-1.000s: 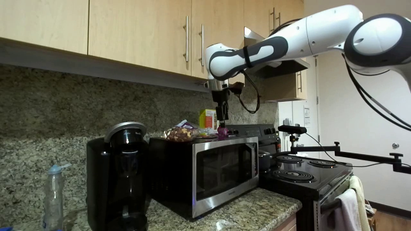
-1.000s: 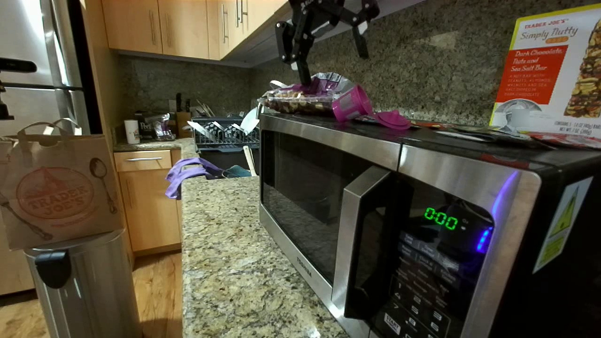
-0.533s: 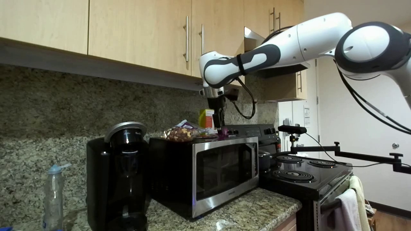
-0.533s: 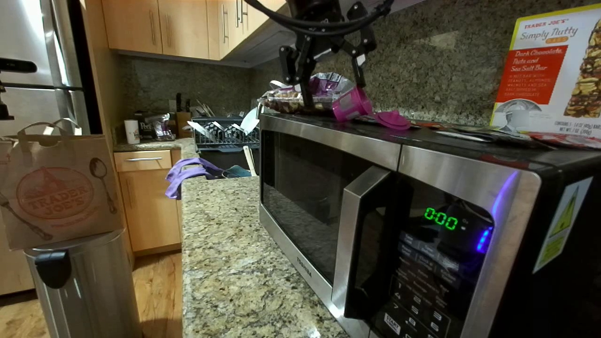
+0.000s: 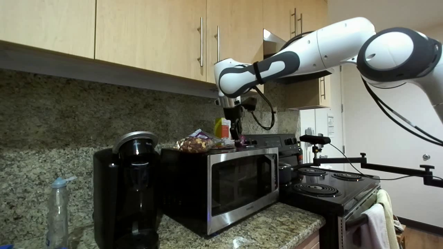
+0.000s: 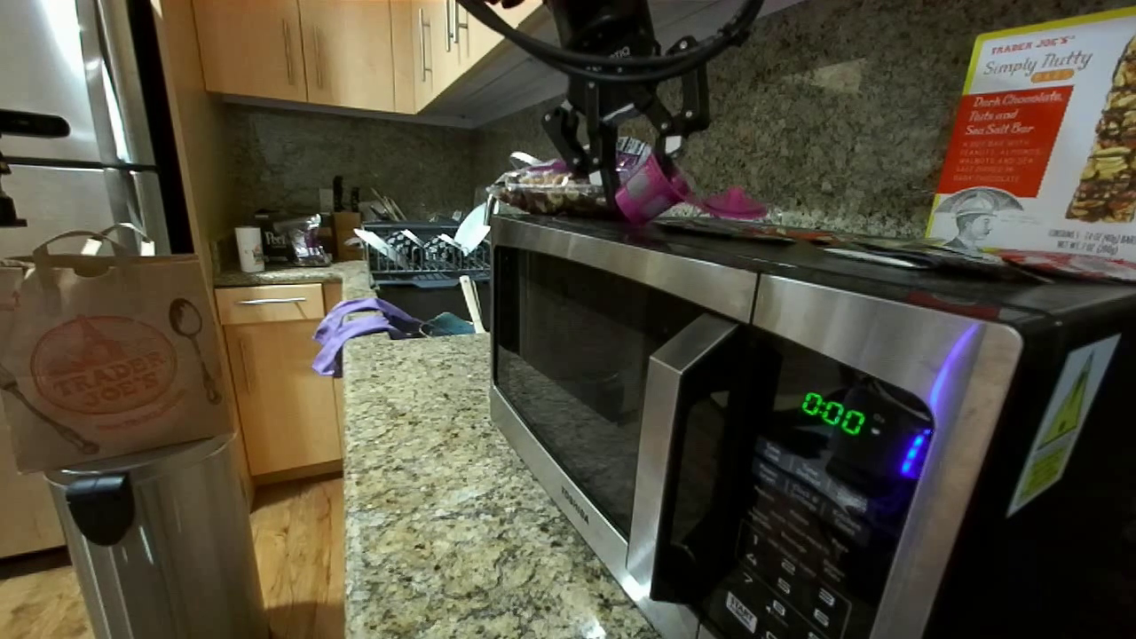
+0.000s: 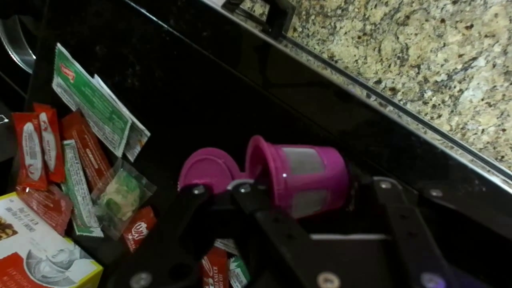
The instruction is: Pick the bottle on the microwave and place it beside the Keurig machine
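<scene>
The bottle [image 6: 645,193], a small magenta cup with grey mesh windows and a flipped-open lid [image 7: 210,168], lies on its side on top of the microwave [image 5: 242,186]. In the wrist view its open mouth faces left. My gripper [image 6: 638,186] reaches down over it, shut on it end to end: one finger sits at the base, the other at the mouth, its tip partly hidden by the rim. In an exterior view the glossy black Keurig machine [image 5: 126,193] stands on the counter beside the microwave, well away from the gripper.
A bag of nuts [image 5: 195,143] lies close to the gripper on the microwave. Sauce packets [image 7: 44,148] and a nut-bar box [image 6: 1029,142] are also up there. A clear plastic bottle [image 5: 59,214] stands beside the coffee maker. Cabinets [image 5: 152,38] hang overhead.
My gripper has come down to the microwave top, and its fingers have drawn together around the bottle. The bottle and lid have shifted slightly and tilted as the fingers closed.
</scene>
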Controlling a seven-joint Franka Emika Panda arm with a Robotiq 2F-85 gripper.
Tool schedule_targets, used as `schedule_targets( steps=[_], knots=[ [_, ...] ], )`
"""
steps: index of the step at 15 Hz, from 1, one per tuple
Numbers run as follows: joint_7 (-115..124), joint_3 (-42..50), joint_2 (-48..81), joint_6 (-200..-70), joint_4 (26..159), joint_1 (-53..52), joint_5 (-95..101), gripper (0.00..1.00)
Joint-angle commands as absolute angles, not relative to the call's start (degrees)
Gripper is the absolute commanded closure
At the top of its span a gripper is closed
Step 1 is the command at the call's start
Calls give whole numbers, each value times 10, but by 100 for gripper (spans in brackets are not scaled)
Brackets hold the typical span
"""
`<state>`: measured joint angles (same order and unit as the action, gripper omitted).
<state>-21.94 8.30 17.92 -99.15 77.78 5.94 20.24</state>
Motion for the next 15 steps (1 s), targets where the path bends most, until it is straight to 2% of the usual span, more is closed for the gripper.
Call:
schedule_targets(
  steps=[1, 2, 4, 8, 15],
  knots=[
    [-217, 75, 180, -977, 755, 62, 215, 88],
    [-211, 76, 172, -981, 758, 59, 221, 92],
    [-198, 75, 156, -994, 763, 48, 242, 88],
    [-196, 74, 148, -1001, 756, 10, 298, 88],
    [-157, 56, 219, -871, 699, -26, 388, 88]
  ],
)
